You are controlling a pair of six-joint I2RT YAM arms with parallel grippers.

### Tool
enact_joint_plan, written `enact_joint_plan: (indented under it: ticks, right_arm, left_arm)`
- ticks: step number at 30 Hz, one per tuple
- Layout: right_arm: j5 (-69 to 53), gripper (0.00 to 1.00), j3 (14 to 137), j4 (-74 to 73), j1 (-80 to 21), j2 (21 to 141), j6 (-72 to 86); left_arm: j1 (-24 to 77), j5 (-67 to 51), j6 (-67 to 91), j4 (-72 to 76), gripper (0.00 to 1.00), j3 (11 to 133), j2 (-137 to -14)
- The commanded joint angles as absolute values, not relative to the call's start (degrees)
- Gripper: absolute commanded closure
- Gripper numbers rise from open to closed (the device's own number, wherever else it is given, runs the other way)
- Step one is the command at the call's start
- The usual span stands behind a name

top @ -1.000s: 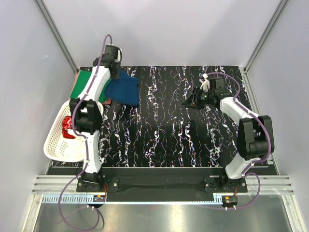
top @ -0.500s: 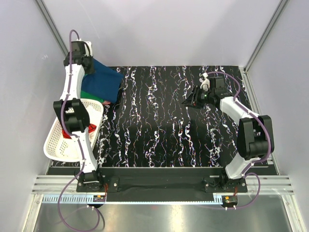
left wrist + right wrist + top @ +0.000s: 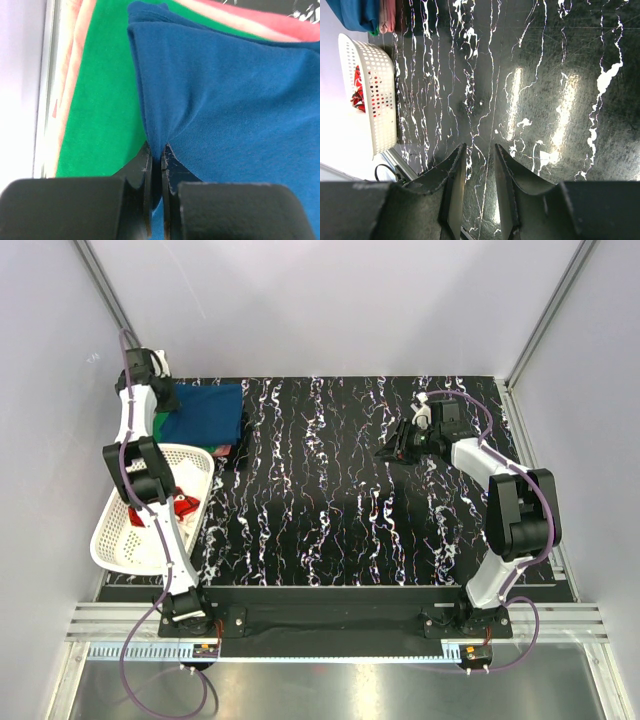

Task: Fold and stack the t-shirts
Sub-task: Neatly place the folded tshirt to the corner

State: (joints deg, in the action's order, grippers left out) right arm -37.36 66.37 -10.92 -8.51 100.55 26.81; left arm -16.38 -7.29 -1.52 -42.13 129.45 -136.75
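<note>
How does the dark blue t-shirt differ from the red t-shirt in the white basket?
The dark blue cloth t-shirt lies flat on the green t-shirt; the red t-shirt sits crumpled in the white plastic lattice basket. The left gripper pinches the blue one; no gripper holds the red one. Both are at the table's left side.

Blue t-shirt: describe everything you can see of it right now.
The blue t-shirt is soft, matte knit, folded into a rough rectangle. It lies on top of the stack at the table's far left corner, over the green t-shirt and a pink t-shirt. The left gripper pinches its edge, puckering the cloth.
</note>
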Motion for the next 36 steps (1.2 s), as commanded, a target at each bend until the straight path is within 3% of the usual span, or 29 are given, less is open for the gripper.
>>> enact_joint_plan:
  ticks: [1,26,28,31,36]
  right_arm:
    - [-37.5,0.64,68.8,-9.5,-8.5,100.0,26.7]
    - [-37.7,0.64,68.8,-9.1,-8.5,100.2,26.5]
    - [-37.7,0.64,68.8,-9.3,-8.5,100.2,26.5]
    - [-37.7,0.63,69.0,-9.4,-8.5,100.5,26.5]
    - [-37.7,0.62,69.3,-9.9,-8.5,100.8,26.4]
  left_arm:
    - [-17.4,-9.1,-0.4,-36.0,1.0,132.7,-135.2]
    - [-19.2,-9.0,1.5,-35.5,1.0,135.2,-132.8]
    - [-19.2,-7.3,2.0,-35.2,0.83,136.0,-134.0]
    - [-19.2,-5.1,2.7,-34.4,0.43,135.3,-133.8]
    - [-18.2,-6.2,3.7,-32.3,0.36,131.2,-127.1]
